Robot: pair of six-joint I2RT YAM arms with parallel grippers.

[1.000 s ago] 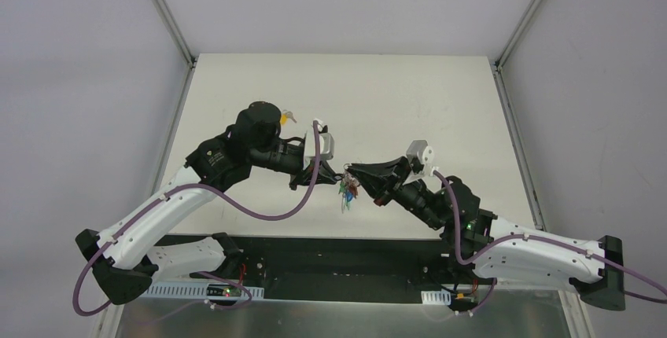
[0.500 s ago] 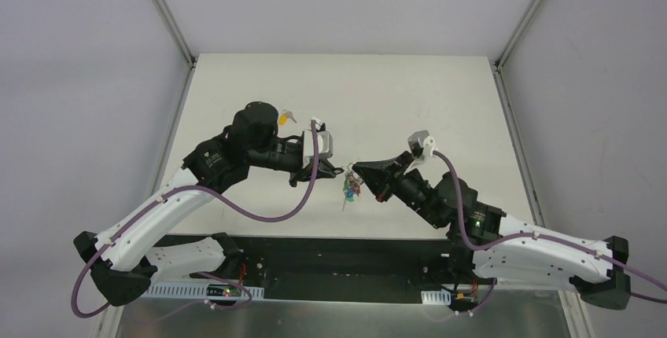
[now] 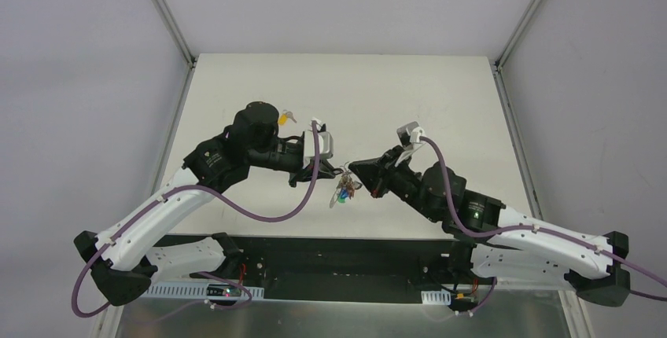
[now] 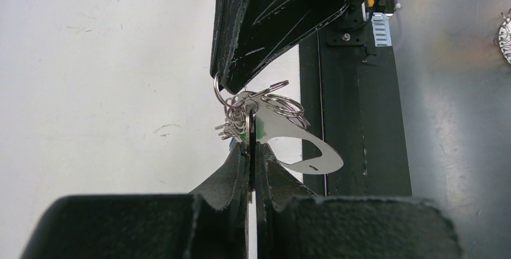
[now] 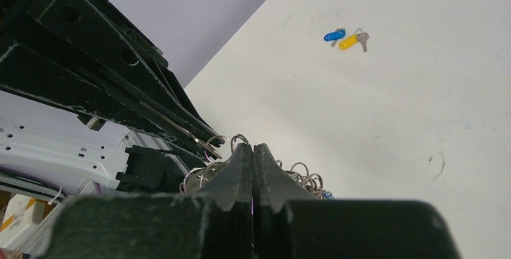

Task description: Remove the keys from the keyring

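**Slip and snag hazard at the keyring**
With left pincer [image 3: 339, 171] and right pincer [image 3: 353, 169] each clamped shut on the keyring [image 4: 274, 102], aloft over the counter [image 3: 409, 94]: may slip off thin wire under pull, dropping hanging keys [image 3: 343, 195]; may snag on tangled rings.

White table [image 3: 409, 94] with a blue-headed key [image 5: 333, 35] and yellow-headed key [image 5: 348, 41] side by side

the left gripper [image 3: 340, 171] and right gripper [image 3: 354, 170] are meeting tip to tip over the near middle of the table [image 3: 440, 94], both pinching the dangling keyring [image 3: 344, 189] and leaving only a small gap between them, while wide room is lying open beyond, with only a blue key [image 5: 334, 35] and yellow key [image 5: 347, 41] sitting beside the left arm [image 3: 236, 157].
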